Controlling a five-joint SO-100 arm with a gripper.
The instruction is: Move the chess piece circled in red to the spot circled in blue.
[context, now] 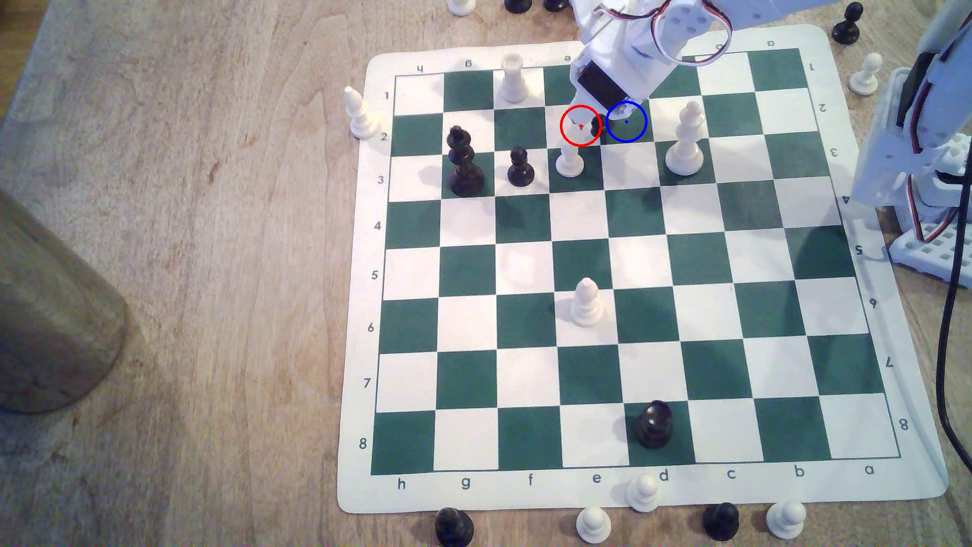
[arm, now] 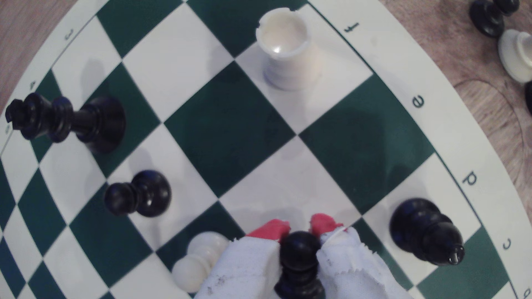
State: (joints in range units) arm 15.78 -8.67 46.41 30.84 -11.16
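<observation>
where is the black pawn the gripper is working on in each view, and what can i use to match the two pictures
Exterior view: the black pawn peeks out under the arm, between the red circle and the blue-circled spot, near the top of the board.
Wrist view: the pawn sits between the two padded fingers of the gripper.
Shared landmark: the white rook on the board's edge row.

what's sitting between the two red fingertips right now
The black pawn: in the wrist view its round head and neck sit between the gripper's red-tipped, cloth-wrapped fingers, which press against both of its sides.
</observation>
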